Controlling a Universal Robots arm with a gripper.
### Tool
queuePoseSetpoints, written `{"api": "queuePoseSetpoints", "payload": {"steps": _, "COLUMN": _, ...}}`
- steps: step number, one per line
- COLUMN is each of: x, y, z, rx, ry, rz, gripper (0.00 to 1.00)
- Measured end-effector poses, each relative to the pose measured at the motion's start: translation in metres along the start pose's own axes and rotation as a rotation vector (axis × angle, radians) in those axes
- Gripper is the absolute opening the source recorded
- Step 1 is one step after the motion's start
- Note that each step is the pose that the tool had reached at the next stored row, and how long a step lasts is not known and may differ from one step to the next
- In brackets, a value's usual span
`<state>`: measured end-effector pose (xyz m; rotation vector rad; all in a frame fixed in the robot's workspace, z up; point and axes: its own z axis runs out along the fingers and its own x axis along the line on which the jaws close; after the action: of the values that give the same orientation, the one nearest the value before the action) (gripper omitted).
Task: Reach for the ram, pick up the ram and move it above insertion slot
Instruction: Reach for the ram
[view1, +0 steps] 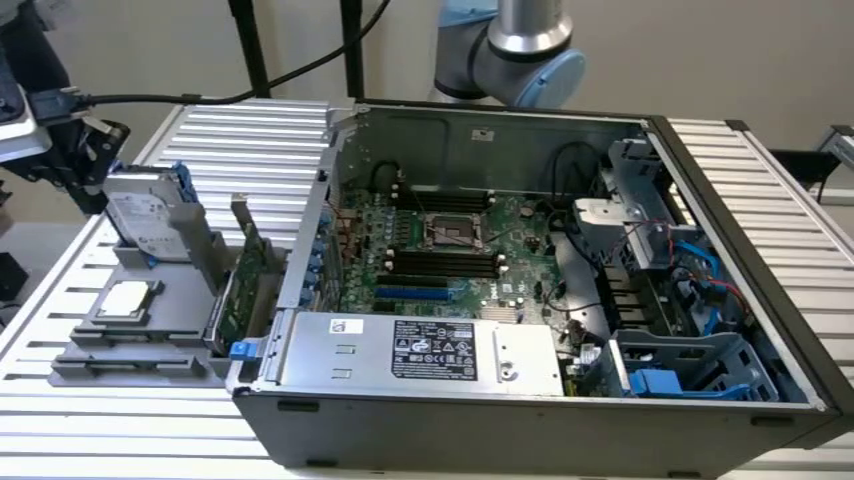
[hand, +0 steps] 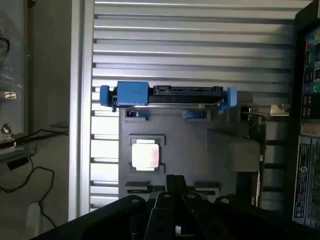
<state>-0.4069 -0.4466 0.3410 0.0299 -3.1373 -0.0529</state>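
The arm (view1: 514, 45) is a silver-grey tube with pale blue caps on its rounded joints. A thick black cable (view1: 160, 99) leads to its tool end. The gripper (hand: 172, 189) is matte black, with rounded knuckles.

Tabletop (view1: 234, 125): ribbed metal slats.
Tray (hand: 200, 150): grey, on tabletop, below the tool (hand: 172, 195).
Case (view1: 441, 430): open, on tabletop, beside tray.
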Motion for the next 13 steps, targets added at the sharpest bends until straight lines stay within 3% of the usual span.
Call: {"api": "queuePoseSetpoints", "payload": {"steps": 13, "x": -0.006, "y": -0.0568, "z": -0.0017, "rx": 0.0054, "ry": 0.0188, "rz": 0.001, "gripper": 0.11}}
